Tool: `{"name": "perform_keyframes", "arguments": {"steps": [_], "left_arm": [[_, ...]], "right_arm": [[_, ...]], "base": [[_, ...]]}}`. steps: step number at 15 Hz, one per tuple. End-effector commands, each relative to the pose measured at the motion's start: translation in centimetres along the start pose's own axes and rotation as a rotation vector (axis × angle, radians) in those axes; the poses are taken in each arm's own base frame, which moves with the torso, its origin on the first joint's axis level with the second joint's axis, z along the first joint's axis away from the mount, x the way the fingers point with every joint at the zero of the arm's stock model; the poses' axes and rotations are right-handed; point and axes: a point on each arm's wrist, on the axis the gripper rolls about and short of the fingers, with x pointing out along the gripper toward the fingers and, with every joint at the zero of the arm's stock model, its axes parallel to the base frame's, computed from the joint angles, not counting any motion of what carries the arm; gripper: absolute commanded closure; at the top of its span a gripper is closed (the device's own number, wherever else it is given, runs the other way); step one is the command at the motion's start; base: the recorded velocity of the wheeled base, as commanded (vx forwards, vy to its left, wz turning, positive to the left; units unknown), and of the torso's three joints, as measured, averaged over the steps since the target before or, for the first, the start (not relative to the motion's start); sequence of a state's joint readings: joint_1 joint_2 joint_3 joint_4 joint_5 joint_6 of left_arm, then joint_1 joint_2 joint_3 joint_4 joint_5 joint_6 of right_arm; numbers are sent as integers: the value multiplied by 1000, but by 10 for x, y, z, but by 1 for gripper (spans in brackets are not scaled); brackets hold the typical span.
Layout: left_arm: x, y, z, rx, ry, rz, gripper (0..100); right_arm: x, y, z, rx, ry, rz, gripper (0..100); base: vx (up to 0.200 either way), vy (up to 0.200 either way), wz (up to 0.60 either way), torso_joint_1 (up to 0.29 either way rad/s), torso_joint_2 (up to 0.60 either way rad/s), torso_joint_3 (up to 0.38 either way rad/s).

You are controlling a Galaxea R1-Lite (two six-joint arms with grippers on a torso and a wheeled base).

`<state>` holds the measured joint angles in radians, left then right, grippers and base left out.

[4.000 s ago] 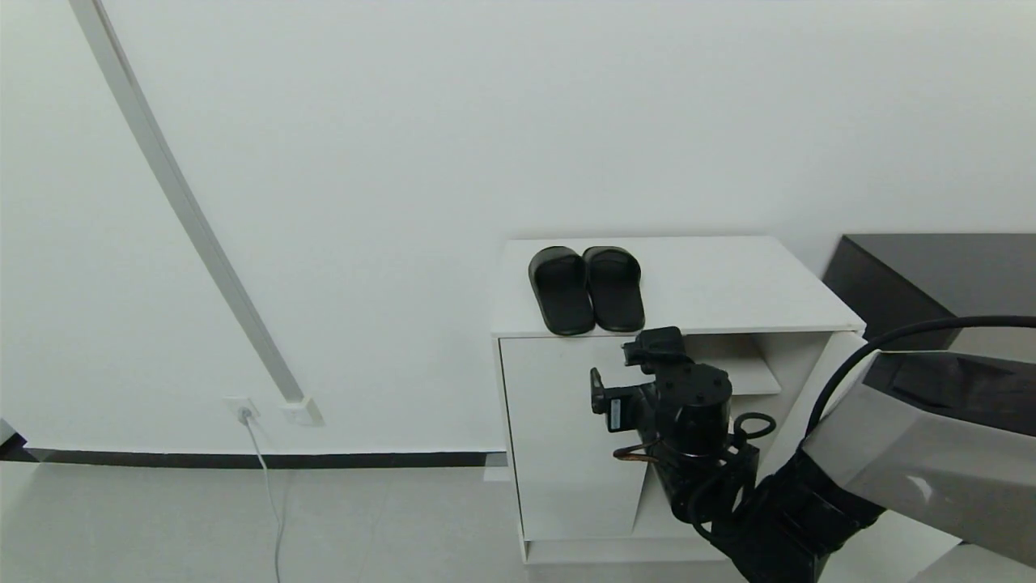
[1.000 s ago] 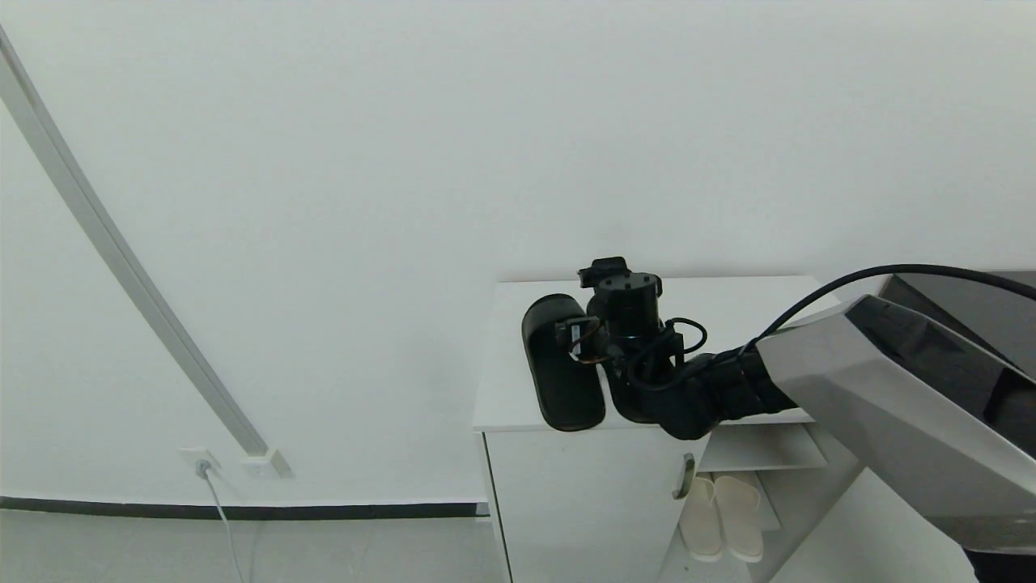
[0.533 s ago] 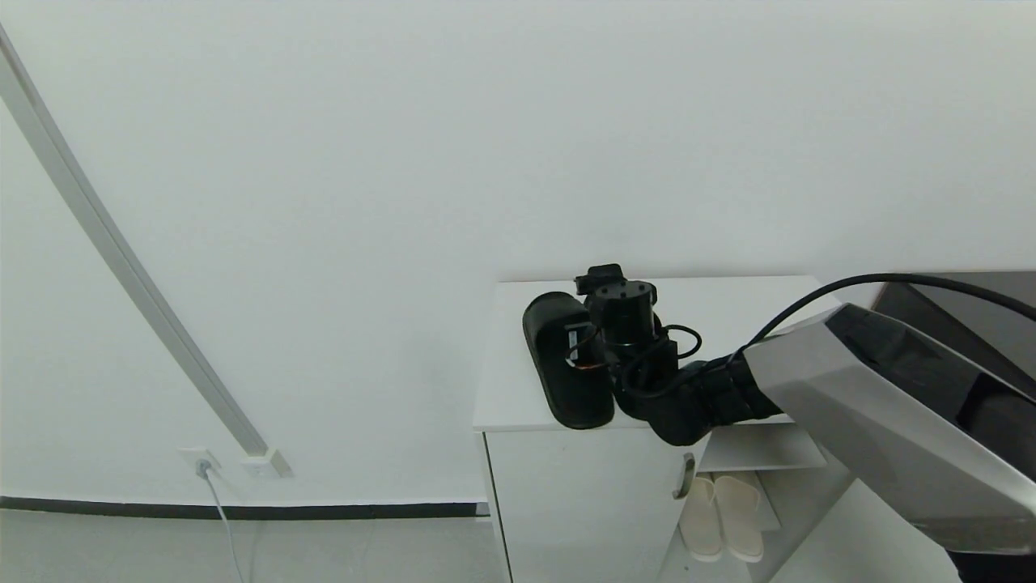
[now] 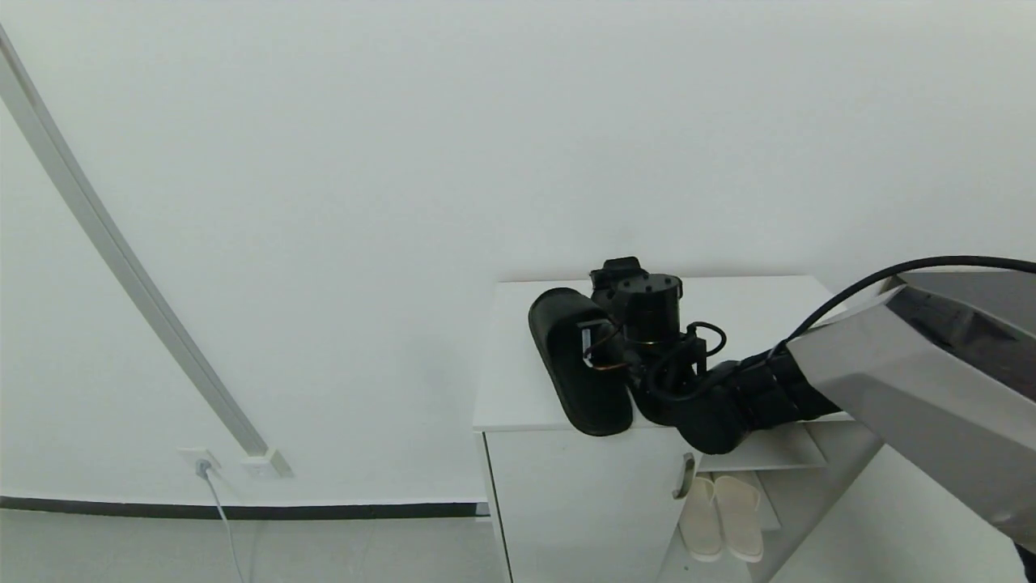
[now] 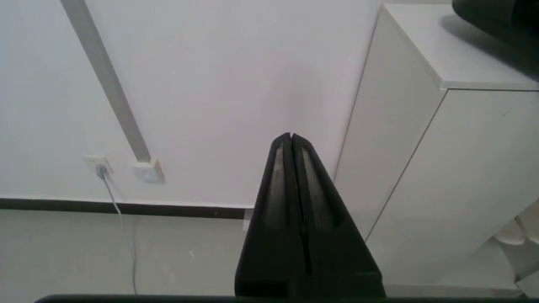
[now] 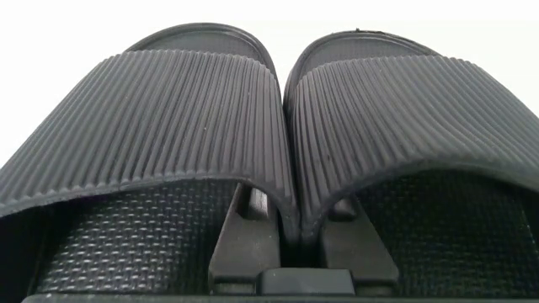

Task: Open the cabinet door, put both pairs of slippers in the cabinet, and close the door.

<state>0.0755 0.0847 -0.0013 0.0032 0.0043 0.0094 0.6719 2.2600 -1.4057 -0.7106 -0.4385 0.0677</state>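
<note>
The right gripper (image 6: 290, 231) is clamped on the black slippers (image 6: 202, 118), its fingers (image 6: 242, 227) under the straps, pinching the two inner sides together. The pair tilts on edge at the front lip of the cabinet (image 4: 510, 389) top; whether it rests there cannot be told. Below the gripper is a closed door (image 4: 566, 502) with its handle (image 4: 686, 476). Beyond that are a shelf (image 4: 761, 460) and white slippers (image 4: 720, 506) in the open compartment. The left gripper (image 5: 291, 160), shut tight, is held back out of the head view, pointing toward the wall and the cabinet's side.
</note>
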Motion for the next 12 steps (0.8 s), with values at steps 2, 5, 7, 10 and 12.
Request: {"name": "perform_keyframes", "arguments": {"steps": [2,5,7,10,12], "left_arm": [[0,0,0,0,-1,0,100],[0,0,0,0,-1,0,100],[0,0,0,0,-1,0,100],[0,0,0,0,-1,0,100],[0,0,0,0,-1,0,100]], "right_arm": [[-56,-25,44,25,-45,69,100],[-108,-51,53,27,-19,220,100],[-137,-66,53,28,-2,280,100],[-163,-74,44,57,46,367,100],[-166,-75,44,55,53,385,100]], "base": [[0,0,0,0,0,0],[0,0,0,0,0,0],[0,0,0,0,0,0],[0,0,0,0,0,0],[0,0,0,0,0,0]]}}
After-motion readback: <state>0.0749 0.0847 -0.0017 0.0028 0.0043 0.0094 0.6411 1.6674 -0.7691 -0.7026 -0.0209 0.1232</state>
